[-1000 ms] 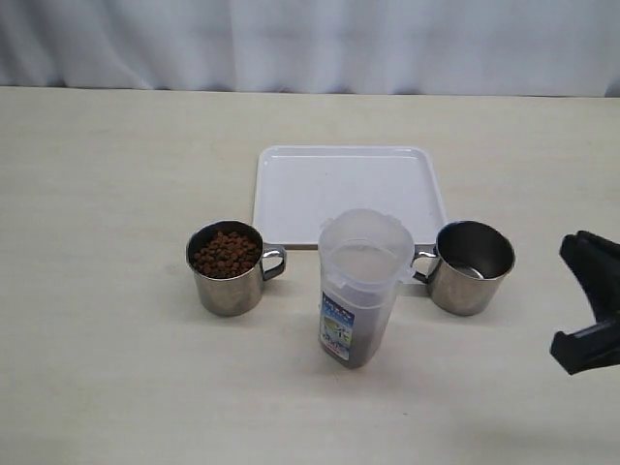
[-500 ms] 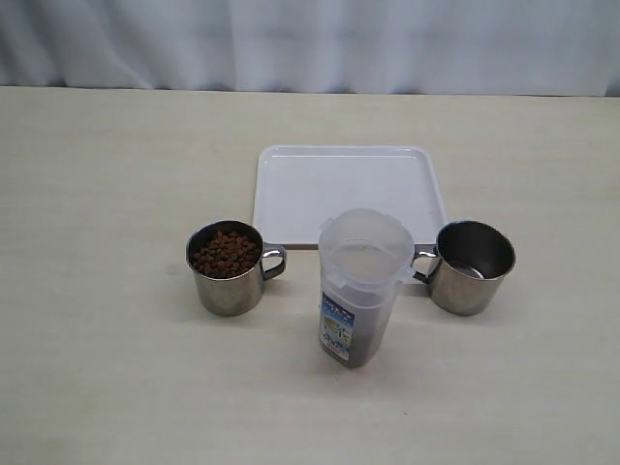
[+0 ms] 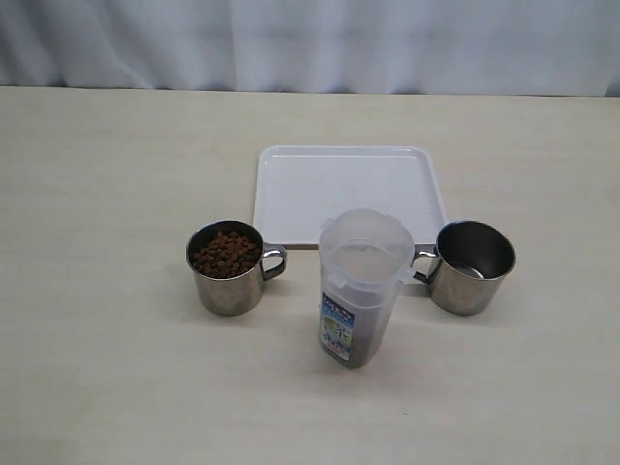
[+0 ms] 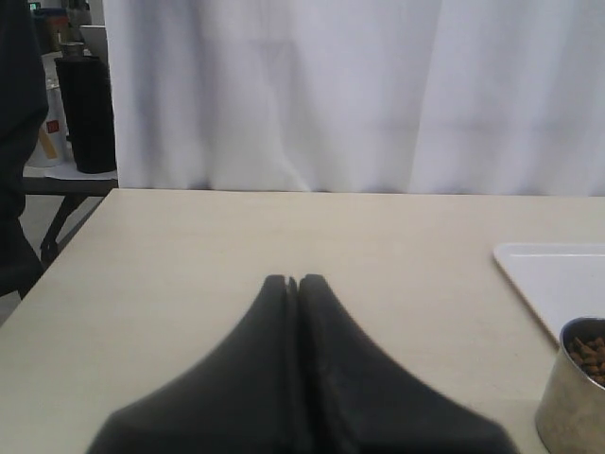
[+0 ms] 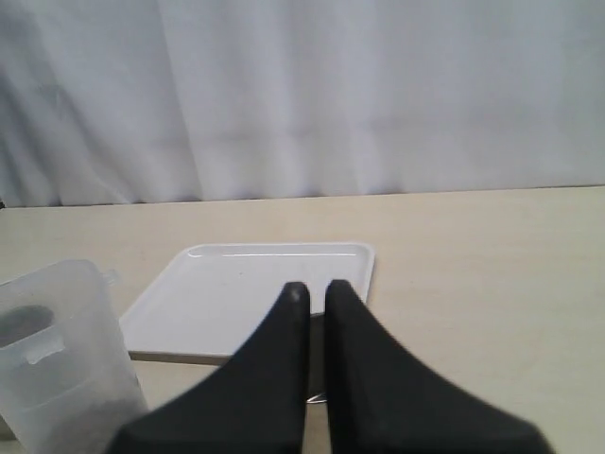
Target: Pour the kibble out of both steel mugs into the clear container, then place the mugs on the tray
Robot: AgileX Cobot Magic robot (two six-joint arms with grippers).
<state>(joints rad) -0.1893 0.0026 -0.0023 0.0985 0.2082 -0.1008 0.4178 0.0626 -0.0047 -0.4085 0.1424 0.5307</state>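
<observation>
The right gripper [image 5: 314,288] has left the exterior view; it and the left gripper [image 4: 292,281] are sitting pressed together. Reddish-brown kibble [image 3: 225,254] is filling the left steel mug [image 3: 226,281] beside the clear container [image 3: 360,286], which is hiding part of the tray [image 3: 344,184] and perhaps holding kibble.

Two steel mugs are counted, one mug [image 3: 229,289] and another mug [image 3: 467,289]; one clear container [image 3: 359,281], one white tray [image 3: 349,189] and one kibble heap [image 3: 225,254] are seen.

A pale beige wood-grain tabletop [image 3: 97,368] spans the scene, backed by a pleated white fabric curtain [image 3: 310,44]. Beyond its edge, a tall black cylindrical canister [image 4: 87,113] stands on a small side table [image 4: 66,177].
</observation>
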